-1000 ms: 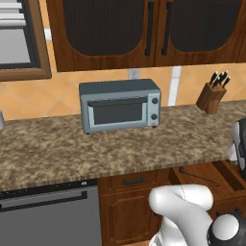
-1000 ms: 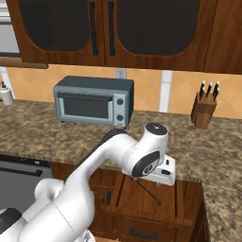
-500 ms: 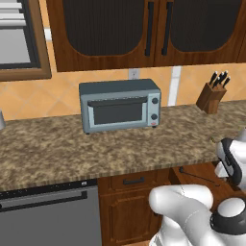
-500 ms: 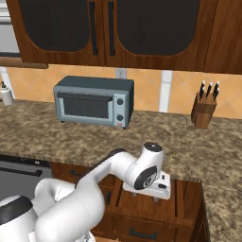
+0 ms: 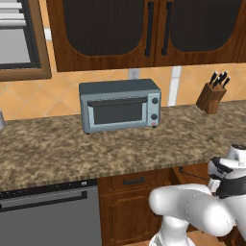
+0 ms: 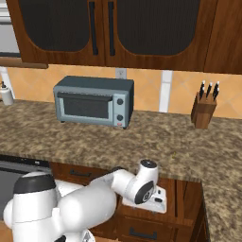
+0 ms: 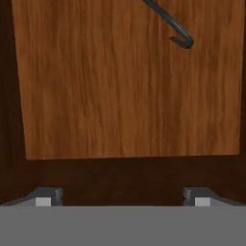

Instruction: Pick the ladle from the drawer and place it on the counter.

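The drawer [image 7: 129,96] is pulled out below the counter [image 6: 189,146], and its reddish-brown floor lies under the hand. At the top right of the hand view lies the ladle [image 7: 178,36], a thin dark rod with a hooked end; the rest of it runs out of frame. My gripper [image 7: 122,196] is open, its two fingertips [image 7: 48,194] wide apart above the drawer's near wall with nothing between them. The white hand [image 6: 147,191] hangs below the counter's front edge, over the open drawer [image 6: 185,194]. From the left, the hand [image 5: 225,175] is over the drawer [image 5: 192,174].
A grey toaster oven [image 5: 120,104] stands on the counter [image 5: 120,149] at the back. At the back right stands a wooden knife block [image 5: 211,93]. A dark appliance front [image 5: 48,211] sits under the counter at the left. Dark wall cabinets [image 6: 108,28] hang above.
The hand has come down from counter-edge height to below the counter's edge, over the open drawer. The arm's elbow has folded lower with it.
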Motion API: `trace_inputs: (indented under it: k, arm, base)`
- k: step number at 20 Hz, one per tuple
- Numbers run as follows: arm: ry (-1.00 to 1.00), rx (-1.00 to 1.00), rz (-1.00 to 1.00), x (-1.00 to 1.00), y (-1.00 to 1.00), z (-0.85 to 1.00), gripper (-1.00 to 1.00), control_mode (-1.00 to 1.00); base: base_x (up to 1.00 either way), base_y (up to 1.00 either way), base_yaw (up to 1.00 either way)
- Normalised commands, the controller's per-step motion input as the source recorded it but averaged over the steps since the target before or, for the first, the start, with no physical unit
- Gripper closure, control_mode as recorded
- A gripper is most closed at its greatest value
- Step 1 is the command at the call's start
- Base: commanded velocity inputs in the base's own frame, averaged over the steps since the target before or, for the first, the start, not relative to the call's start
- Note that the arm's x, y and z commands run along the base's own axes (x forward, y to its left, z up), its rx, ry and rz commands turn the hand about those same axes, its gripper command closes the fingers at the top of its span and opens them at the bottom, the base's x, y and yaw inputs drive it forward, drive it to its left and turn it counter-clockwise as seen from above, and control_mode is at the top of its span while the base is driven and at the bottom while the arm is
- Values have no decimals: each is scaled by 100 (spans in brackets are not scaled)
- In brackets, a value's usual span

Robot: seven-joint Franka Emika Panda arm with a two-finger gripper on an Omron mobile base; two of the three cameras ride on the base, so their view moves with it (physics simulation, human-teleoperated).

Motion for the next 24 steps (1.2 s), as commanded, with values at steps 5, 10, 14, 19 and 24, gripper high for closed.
trace_inputs:
  k: [5, 10, 14, 19, 24]
  arm:
    - [45, -2, 1, -85, -3, -28, -100, -100]
    - [49, -9, 6, -100, -3, -39, -100, -100]
    - [30, -1, 7, -100, -13, -8, -100, -100]
    - [0, 6, 6, -64, -30, 87, -100, -100]
    - [-27, 19, 19, -2, -9, 81, -100, -100]
  base:
    - [0, 0, 0]
    - [0, 0, 0]
    - [0, 0, 0]
    - [0, 0, 0]
    - [0, 0, 0]
